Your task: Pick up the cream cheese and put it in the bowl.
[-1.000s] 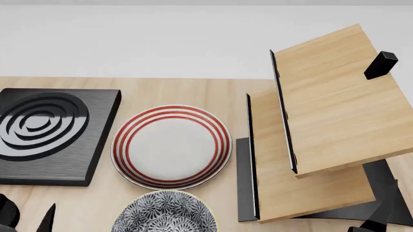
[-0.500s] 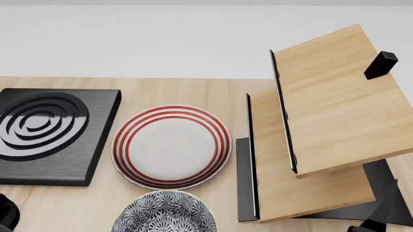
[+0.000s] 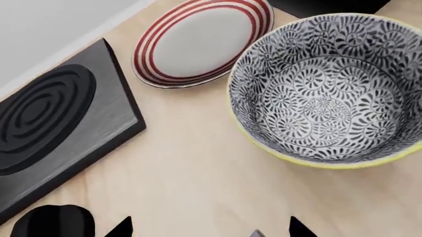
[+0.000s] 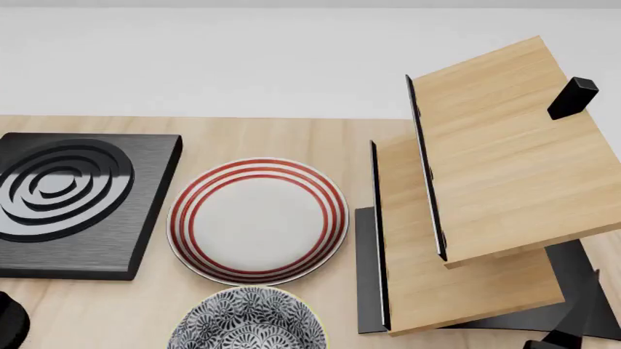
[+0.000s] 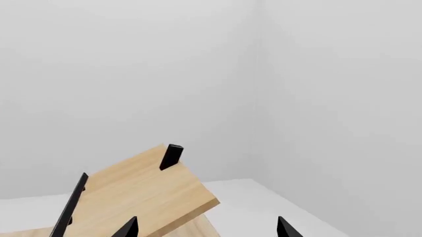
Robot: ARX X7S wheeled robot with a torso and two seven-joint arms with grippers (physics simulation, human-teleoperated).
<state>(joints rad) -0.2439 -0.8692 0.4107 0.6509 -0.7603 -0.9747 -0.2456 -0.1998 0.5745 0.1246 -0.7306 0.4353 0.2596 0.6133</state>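
I see the bowl (image 3: pixel 326 91) upright on the counter (image 3: pixel 191 168), just beside the red-ringed plate (image 3: pixel 201 39), with the black burner slab (image 3: pixel 56 118) further off. Only a corner of the cream cheese in the left wrist view. Left end effector (image 3: pixel 209 229) tips spread, holding nothing. Right end effector (image 5: pixel 205 228) likewise spread, facing the wooden shelf (image 5: pixel 135 195).

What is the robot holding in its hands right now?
Nothing that shows. In both wrist views the black fingertips stand apart with nothing gripped between them. The deep black-and-white patterned bowl sits empty, and only a corner of the cream cheese box is in view.
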